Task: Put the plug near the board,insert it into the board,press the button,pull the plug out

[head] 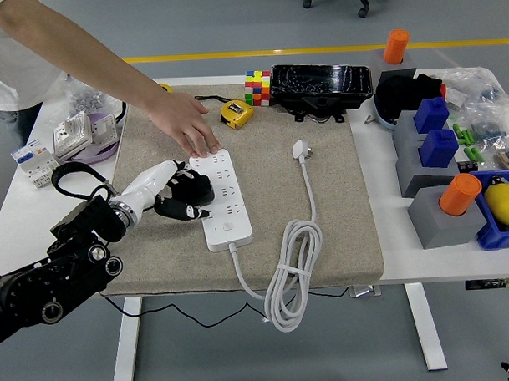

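A white power strip (224, 210) lies on the beige mat (322, 205), its button (228, 227) at the near end. My left hand (186, 195) comes in from the lower left and is curled around a black plug (196, 191) at the strip's left edge, about halfway along it. I cannot tell whether the prongs are in a socket. A person's hand (185, 124) reaches in from the upper left and presses its fingertips on the strip's far end. The strip's own white plug (300, 149) lies loose on the mat to the right. My right arm is out of view.
The strip's white cord (289, 273) coils over the mat's near edge. A yellow tape measure (236, 112), a colour cube (257, 87) and a black case (321, 86) stand at the back. Blue and grey blocks (433, 142) crowd the right side. Socket parts (85, 129) lie at the far left.
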Action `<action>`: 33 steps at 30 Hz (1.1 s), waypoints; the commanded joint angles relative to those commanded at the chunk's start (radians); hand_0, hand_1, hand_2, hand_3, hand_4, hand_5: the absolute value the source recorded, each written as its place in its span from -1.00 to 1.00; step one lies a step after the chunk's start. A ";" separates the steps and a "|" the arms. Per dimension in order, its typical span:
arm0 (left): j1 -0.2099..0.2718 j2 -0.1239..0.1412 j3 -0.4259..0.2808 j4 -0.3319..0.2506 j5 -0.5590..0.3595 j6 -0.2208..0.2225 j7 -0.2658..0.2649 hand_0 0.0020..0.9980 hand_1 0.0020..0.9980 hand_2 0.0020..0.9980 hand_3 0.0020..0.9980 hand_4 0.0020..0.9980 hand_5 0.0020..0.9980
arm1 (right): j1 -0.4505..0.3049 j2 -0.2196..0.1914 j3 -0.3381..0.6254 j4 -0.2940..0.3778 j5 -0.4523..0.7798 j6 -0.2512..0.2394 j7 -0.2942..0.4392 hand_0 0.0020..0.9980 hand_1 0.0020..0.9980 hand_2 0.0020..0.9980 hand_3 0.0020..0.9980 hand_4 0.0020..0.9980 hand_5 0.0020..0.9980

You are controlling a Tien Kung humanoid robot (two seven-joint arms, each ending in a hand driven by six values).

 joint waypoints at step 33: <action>0.010 0.004 -0.020 -0.010 -0.099 0.057 -0.097 -0.33 -0.42 -0.25 0.02 0.14 -1.00 | -0.001 -0.004 -0.008 0.000 0.001 0.000 -0.001 0.31 0.32 0.32 0.10 0.82 0.01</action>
